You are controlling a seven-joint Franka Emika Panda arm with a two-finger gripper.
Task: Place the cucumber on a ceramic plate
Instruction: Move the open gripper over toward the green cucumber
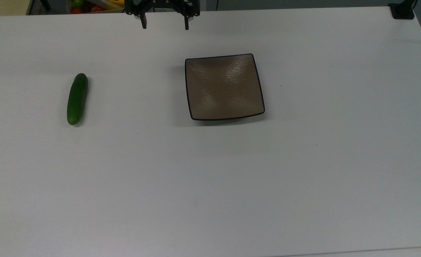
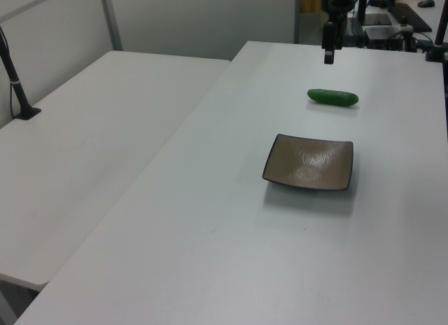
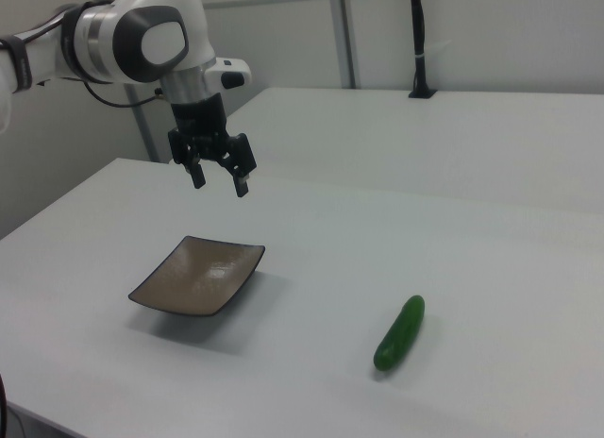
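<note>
The dark-green cucumber [image 1: 77,99] lies flat on the white table at the top view's left, seen also as the cucumber [image 2: 332,97] and the cucumber [image 3: 400,332]. The square brown-grey ceramic plate [image 1: 224,86] with a thin black rim sits bare near the middle, well apart from the cucumber; it is the ceramic plate [image 2: 309,161] and the ceramic plate [image 3: 198,275] in the side views. My gripper [image 1: 165,25] hangs open and holding nothing above the table's far edge, up and left of the plate in the top view. In the right view the gripper [image 3: 219,184] hovers above the plate's far side.
A white table [image 1: 210,178] carries both things, and a second white table [image 2: 91,143] adjoins it. A box of coloured produce [image 1: 89,6] sits beyond the far edge. A black post base [image 1: 402,10] stands at the far right corner.
</note>
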